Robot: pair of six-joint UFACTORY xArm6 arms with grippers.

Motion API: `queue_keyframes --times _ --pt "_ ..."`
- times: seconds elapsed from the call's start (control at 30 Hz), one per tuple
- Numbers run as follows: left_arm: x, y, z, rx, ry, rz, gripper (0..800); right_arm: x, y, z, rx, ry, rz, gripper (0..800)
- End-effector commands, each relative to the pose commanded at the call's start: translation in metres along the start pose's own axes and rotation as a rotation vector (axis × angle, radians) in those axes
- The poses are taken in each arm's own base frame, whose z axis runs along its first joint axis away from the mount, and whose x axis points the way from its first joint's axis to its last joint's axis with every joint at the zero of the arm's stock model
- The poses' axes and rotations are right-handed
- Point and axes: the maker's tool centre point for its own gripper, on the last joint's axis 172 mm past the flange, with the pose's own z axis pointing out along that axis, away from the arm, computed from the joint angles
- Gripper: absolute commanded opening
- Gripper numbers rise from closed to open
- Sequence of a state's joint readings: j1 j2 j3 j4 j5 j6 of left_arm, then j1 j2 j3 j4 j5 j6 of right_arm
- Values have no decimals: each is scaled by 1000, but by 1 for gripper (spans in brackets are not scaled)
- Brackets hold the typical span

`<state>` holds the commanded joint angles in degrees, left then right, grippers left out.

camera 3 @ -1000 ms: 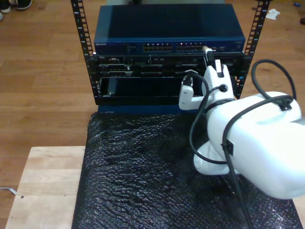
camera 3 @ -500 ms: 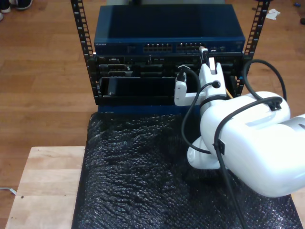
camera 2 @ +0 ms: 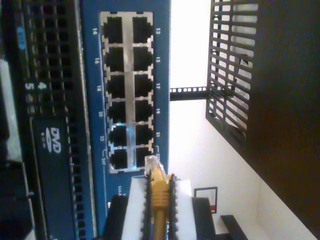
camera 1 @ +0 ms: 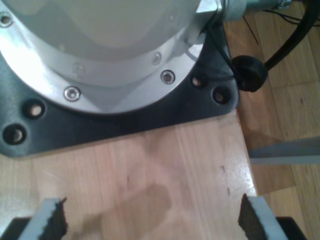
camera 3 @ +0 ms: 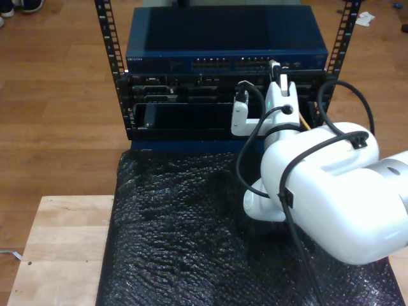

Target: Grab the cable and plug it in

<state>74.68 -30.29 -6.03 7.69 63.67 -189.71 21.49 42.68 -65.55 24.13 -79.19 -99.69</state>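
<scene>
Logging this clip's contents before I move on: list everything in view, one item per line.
Network switch: one, blue, top of the rack, port block facing the arm.
Rack: one, black, on the wood floor.
Cable: one, yellow-orange, clear plug tip just short of the ports.
Bubble wrap mat: one, black, over the table.
Table: one, light wood, exterior view's lower left.
My second gripper: white, shut on the cable.
My first gripper: black pads apart, above bare wood.

- Yellow-orange cable [camera 2: 159,200], clear plug.
- Blue switch [camera 3: 226,39], black rack [camera 3: 115,70].
- White arm [camera 3: 325,185].
- Glossy black bubbled mat [camera 3: 178,236].
- Pale wood counter [camera 3: 60,248].
</scene>
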Motion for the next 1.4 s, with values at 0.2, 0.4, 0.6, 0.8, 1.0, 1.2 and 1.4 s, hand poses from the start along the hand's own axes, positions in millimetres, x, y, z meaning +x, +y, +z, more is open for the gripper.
queue_keyframes --times 0.2,0.4,0.6,0.8,1.0,1.2,1.4 --pt "0 0 0 0 0 0 800 1 -3 1 6 1 0 0" --pt "0 0 0 0 0 0 800 1 -4 2 5 1 1 0" --pt "0 0 0 0 0 0 800 0 -8 2 9 0 -1 0" --pt "0 0 0 0 0 0 800 2 -7 6 1 -1 3 0" --pt "0 0 0 0 0 0 800 3 -6 8 -4 -1 5 0" --pt "0 0 0 0 0 0 800 3 -10 7 4 0 3 0" --pt "0 0 0 0 0 0 800 3 -10 7 4 0 5 0"
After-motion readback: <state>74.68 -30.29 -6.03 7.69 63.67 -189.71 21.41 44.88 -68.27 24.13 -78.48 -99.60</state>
